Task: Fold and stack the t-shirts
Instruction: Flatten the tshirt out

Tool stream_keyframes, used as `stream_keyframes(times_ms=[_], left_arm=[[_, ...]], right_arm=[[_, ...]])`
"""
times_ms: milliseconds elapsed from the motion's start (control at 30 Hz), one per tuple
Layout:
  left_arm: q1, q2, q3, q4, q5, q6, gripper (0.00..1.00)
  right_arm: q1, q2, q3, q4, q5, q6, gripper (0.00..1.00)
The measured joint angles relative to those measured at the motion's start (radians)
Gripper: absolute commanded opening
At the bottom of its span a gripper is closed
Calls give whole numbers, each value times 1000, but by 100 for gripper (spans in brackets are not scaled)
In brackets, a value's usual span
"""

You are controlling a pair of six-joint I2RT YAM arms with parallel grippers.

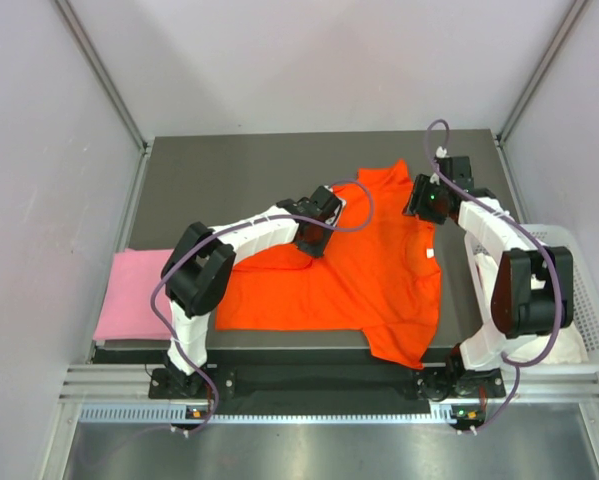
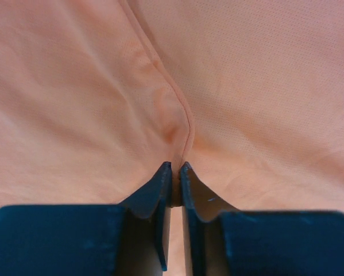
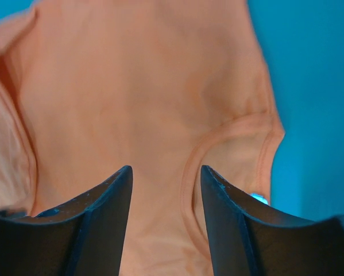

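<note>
The orange-red t-shirt [image 1: 359, 270] lies spread on the dark table, neck to the right, with its white label [image 1: 430, 255] showing. My left gripper [image 1: 311, 243] is shut on a pinched fold of the orange-red shirt [image 2: 177, 115] near its middle. My right gripper [image 1: 426, 210] is open and empty, just above the shirt's neck end; its view shows the collar [image 3: 229, 149] between and beyond the fingers. A folded pale pink t-shirt [image 1: 134, 293] lies at the table's left edge. The white t-shirt [image 1: 569, 345] lies in the basket at the right.
A white mesh basket [image 1: 587, 290] stands off the table's right edge beside my right arm. Grey walls enclose the table on the left, back and right. The shirt's lower sleeve [image 1: 399, 345] hangs over the table's near edge.
</note>
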Motion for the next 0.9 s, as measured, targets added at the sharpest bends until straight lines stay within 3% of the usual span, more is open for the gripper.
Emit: stream_keyframes(times_ms=[67,367,733,833,900], left_arm=[[0,0,1,0,-6,3,0],[7,-1,32,-8,-28,33,0],[121,-35,48,-32,-35,45,0],[169,-35,57,-32,-34,45,0],[204,-35,74,-38,-35,45,0]], right_arm=[[-2,26,27,29,35,16,52],[-36,385,377,198,87,25,54],[-46,604,529,274,29,24,49],[-47,655,596,277,-2,31,45],[-48,689,639,283,-29,41,31]])
